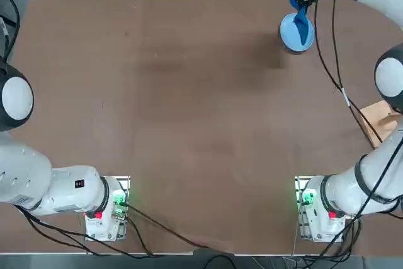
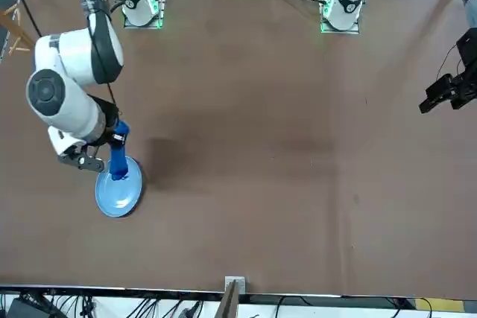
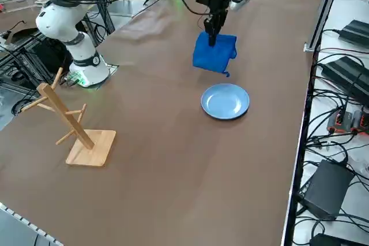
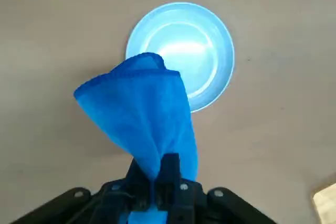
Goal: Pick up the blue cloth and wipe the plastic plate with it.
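Two views disagree in what they reveal: the right side view shows the blue cloth (image 3: 215, 53) hanging clear of the counter (image 3: 173, 142), while the top view has it overlapping the plastic plate (image 1: 296, 31). The right claw (image 4: 157, 179) is clamped on the cloth's top, the fabric drooping below it. The plate lies on the counter beneath the claw.

Bare table (image 1: 189, 105) surrounds the plastic plate (image 3: 225, 101); only the wooden rack (image 3: 72, 125) stands well apart.

Bright, even overhead light; soft shadows, glare on plastic plate (image 4: 181, 45).
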Controlling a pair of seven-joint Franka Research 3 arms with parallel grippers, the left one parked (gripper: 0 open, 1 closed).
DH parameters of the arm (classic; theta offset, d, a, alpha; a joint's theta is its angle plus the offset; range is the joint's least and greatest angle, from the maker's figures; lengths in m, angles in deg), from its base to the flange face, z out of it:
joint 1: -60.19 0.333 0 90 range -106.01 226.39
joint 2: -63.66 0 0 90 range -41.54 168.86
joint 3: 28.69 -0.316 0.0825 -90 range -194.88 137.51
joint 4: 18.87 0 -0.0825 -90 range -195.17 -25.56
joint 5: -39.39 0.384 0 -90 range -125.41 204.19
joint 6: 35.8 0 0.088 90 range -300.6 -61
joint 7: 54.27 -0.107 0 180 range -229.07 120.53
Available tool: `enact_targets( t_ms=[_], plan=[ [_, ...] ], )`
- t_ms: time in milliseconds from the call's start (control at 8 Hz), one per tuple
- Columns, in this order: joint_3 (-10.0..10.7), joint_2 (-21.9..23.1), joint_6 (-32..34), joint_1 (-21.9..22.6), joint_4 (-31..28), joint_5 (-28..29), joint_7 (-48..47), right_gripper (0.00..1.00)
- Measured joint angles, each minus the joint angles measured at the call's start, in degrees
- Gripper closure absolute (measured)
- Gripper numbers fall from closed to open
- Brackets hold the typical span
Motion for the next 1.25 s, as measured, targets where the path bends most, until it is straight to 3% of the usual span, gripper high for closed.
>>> enact_targets(
  t_ms=[500,875,1250],
  plan=[
    [0.09,-6.38,-5.37,-4.2,0.07,-0.11,3.39,0.94],
    [0.22,-7.71,-8.82,-8.05,0.07,-0.27,6.22,0.94],
    [0.21,-11.24,-12.86,-9.13,0.06,-0.29,6.32,0.94]
  ],
)
